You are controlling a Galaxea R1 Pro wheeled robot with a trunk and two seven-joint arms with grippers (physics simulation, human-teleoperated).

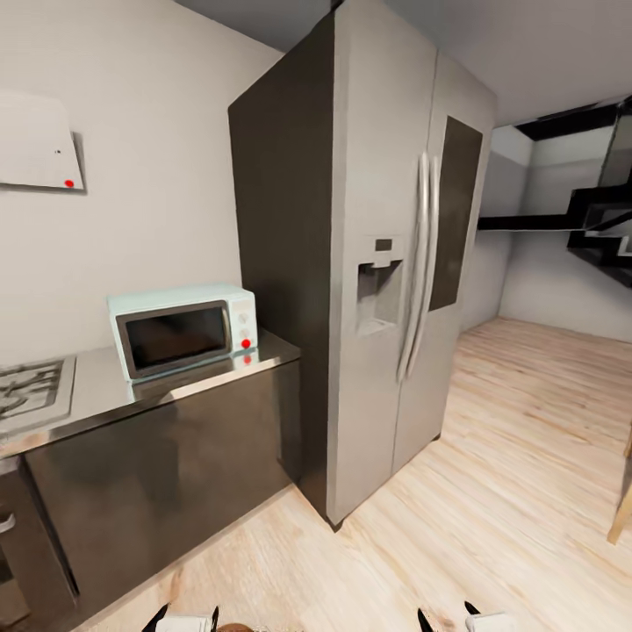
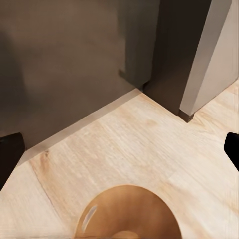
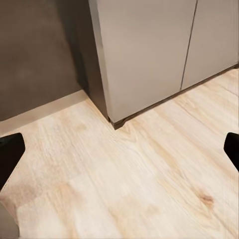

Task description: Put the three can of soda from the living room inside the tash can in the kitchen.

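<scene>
Kitchen: grey fridge (image 1: 386, 263) ahead, microwave (image 1: 184, 329) on counter (image 1: 175, 386). Beyond my left gripper's (image 2: 119, 149) wide-spread, empty fingertips sits a round orange-brown thing. My right gripper (image 3: 119, 149) gapes empty over floor (image 3: 149, 174).

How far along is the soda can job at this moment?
Done: the robot has reached the kitchen, facing the fridge and microwave. In hand: nothing in the left gripper. Left: finding the bin and dropping it in; other cans' status cannot be told.
</scene>
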